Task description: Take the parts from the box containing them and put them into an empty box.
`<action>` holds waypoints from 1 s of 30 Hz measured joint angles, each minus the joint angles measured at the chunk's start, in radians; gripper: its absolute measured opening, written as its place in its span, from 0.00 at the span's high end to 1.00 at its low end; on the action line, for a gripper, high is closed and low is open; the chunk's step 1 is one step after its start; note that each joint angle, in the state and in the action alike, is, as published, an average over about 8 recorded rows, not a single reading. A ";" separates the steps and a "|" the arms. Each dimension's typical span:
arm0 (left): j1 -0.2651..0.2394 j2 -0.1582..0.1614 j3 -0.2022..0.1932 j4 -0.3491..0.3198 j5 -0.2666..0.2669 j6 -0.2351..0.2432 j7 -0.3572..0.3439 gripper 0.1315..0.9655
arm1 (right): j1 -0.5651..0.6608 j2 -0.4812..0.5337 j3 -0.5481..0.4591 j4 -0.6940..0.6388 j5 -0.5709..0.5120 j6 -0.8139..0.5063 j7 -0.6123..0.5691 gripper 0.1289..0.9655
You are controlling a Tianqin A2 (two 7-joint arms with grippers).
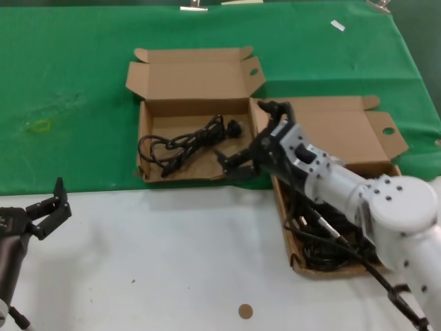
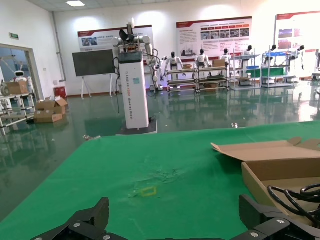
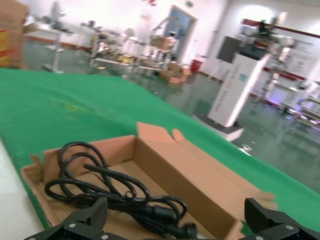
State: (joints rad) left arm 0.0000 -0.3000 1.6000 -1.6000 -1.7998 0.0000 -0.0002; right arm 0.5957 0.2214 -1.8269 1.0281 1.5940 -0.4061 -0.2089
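The box containing the parts stands at the right, its deep lid open, with black power cords piled in its tray under my right arm. The other box, with a shallow lid, stands left of it and holds one looped cord. My right gripper is open and empty, over that box's right wall. In the right wrist view its jaws stand wide apart above the lying cord and the box wall. My left gripper is open and empty, parked at the front left; it also shows in its own wrist view.
The left box sits on a green cloth, the right one's tray mostly off it; the front is white table. A yellowish mark is on the cloth at left, a white tag at the back right, and a brown spot at the front.
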 joint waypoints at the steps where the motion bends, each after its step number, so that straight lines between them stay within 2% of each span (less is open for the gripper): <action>1: 0.000 0.000 0.000 0.000 0.000 0.000 0.000 0.17 | -0.020 0.003 0.007 0.019 0.007 0.013 0.007 0.00; 12: 0.000 0.000 0.000 0.000 0.000 0.000 0.000 0.02 | -0.235 0.031 0.090 0.224 0.081 0.159 0.082 0.00; 25: 0.000 0.000 0.000 0.000 0.000 0.000 0.000 0.00 | -0.485 0.064 0.185 0.466 0.168 0.331 0.170 0.00; 30: 0.000 0.000 0.000 0.000 0.000 0.000 0.000 0.00 | -0.539 0.071 0.205 0.517 0.186 0.367 0.189 0.00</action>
State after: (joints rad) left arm 0.0000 -0.3000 1.6000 -1.6000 -1.8000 0.0000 -0.0001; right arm 0.0567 0.2925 -1.6216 1.5455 1.7804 -0.0386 -0.0198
